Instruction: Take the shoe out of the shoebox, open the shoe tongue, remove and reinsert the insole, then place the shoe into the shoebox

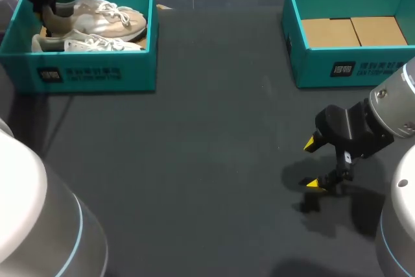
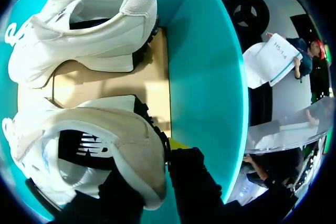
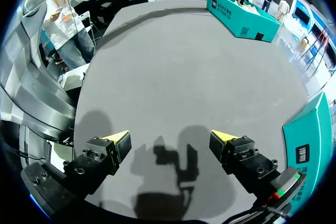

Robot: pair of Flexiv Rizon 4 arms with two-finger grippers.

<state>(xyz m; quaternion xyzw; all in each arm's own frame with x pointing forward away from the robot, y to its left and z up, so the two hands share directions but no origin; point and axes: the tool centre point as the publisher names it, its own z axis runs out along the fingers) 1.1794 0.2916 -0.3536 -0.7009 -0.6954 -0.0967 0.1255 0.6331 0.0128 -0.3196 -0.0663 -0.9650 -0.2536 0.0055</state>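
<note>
Gripping the heel rim of a white shoe (image 2: 118,124), the left claw (image 2: 155,177) is nearly closed, with a finger on either side of the rim. That shoe lies in a teal box (image 1: 97,72) at the table's (image 1: 194,134) far left corner, beside a second shoe (image 2: 79,35). The right claw (image 1: 313,163) hangs wide open and empty, low near the table's right edge, with a second teal box (image 1: 363,69) at the far right corner.
</note>
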